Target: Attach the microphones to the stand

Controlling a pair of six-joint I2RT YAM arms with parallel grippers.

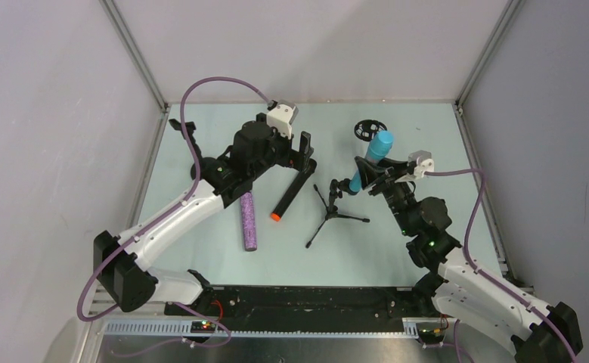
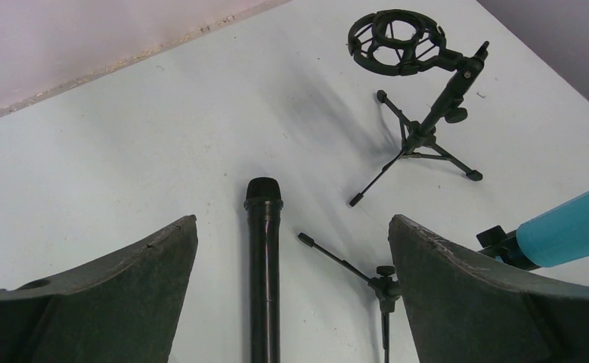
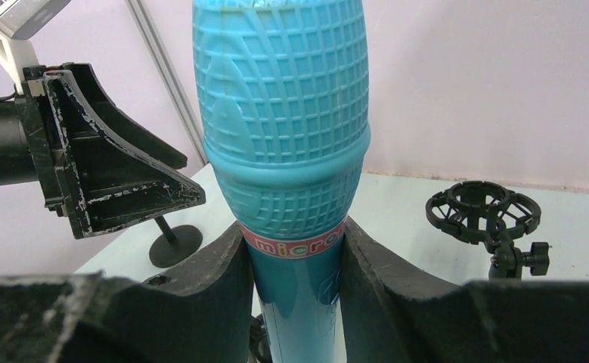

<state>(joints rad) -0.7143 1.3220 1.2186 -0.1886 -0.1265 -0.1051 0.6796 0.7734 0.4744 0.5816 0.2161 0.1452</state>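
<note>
My right gripper [image 1: 376, 172] is shut on the turquoise-blue microphone [image 1: 372, 157] and holds it tilted above the table. Its lower end is at the clip of the small black tripod stand [image 1: 332, 214]. In the right wrist view the pads [image 3: 219, 291] clamp the microphone [image 3: 283, 128] just below its head. My left gripper [image 1: 302, 156] is open above the head end of the black microphone with the orange end [image 1: 289, 193]. That microphone lies between the open fingers [image 2: 125, 295] in the left wrist view [image 2: 264, 265]. The purple glitter microphone [image 1: 248, 221] lies on the table to its left.
A second tripod stand with a round black shock mount [image 1: 370, 128] stands at the back, also in the left wrist view [image 2: 401, 41] and the right wrist view [image 3: 484, 212]. A round black stand base [image 3: 175, 243] sits by my left arm. Walls enclose the table.
</note>
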